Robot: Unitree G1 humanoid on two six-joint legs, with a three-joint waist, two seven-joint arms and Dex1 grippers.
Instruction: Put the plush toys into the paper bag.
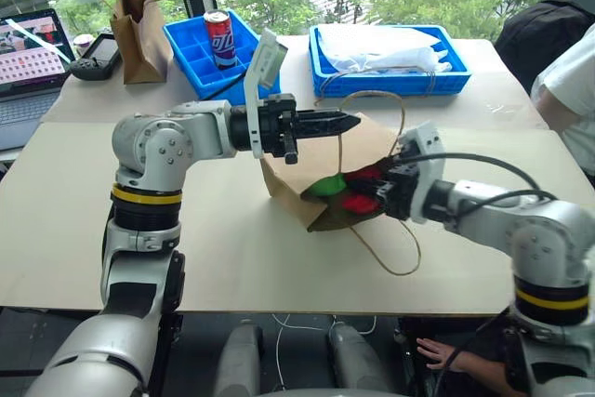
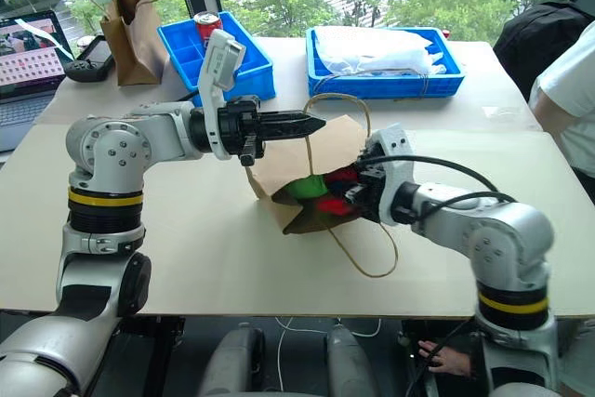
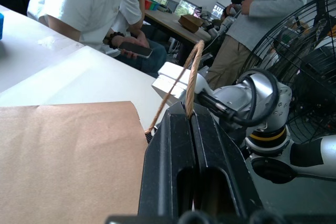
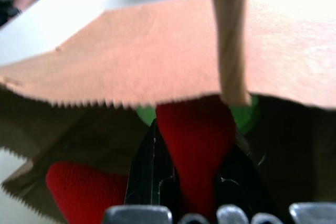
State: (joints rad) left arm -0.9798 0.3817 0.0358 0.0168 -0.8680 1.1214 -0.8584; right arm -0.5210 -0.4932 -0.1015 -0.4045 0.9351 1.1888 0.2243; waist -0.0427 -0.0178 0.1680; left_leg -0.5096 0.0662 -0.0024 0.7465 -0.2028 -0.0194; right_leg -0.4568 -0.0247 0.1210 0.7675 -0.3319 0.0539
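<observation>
Right wrist view shows the right hand (image 4: 197, 182) clenched on the red chili-shaped plush toy (image 4: 197, 140), right at the mouth of the paper bag (image 4: 157, 51) — the toy's curved end bends back to show again low inside the bag. Behind it, deeper in the bag, sits the light-green plush toy (image 1: 327, 185), seen from the head camera as a green lump just beside the red one.

Left hand (image 1: 346, 122) is shut tight on the bag's twine handle (image 3: 192, 77), the loop pinched between its two black fingers (the left wrist camera shows the cord rising straight out from between them). It hangs level above the bag, holding that handle up; the other twine loop (image 1: 395, 253) trails slack on the counter (image 1: 232, 258).

Bag itself lies tilted on its side in the middle of the counter, mouth toward the right arm. Farther back stand a narrower paper bag (image 1: 139, 30), a blue tray (image 1: 186, 48) with a red can (image 1: 219, 36) in it, and a second blue tray (image 1: 390, 81) holding white plastic — all well apart from the hands.
</observation>
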